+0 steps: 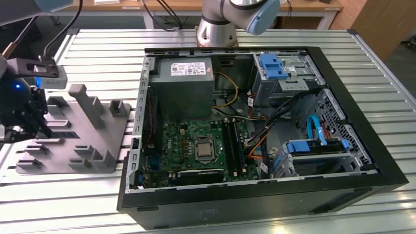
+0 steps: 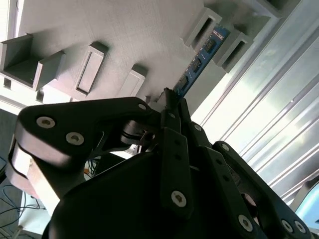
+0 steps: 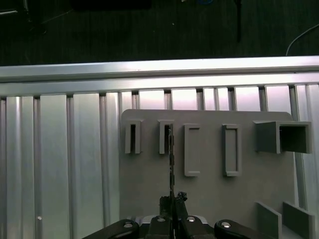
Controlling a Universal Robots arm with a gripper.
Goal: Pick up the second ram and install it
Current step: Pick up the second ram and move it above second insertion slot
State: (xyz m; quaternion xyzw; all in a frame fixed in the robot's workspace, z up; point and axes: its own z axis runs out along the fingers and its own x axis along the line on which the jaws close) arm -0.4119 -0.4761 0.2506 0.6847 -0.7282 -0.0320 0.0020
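Fingers [image 2: 172,113] clamped on end of ram stick [image 2: 200,60]; far end free above grey block [image 2: 99,30]; block on desk [image 3: 60,164].

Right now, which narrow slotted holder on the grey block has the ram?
No holder has the second ram, it is in the gripper above the block; the outer holder stands empty.

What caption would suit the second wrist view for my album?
Jaws shut on the blue memory stick held above the grey block.

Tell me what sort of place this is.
Probably a robotics lab workbench for computer assembly: a ribbed aluminium table, an open black desktop computer case, and a grey plastic fixture block where the gripper grips a thin blue-green ram stick.
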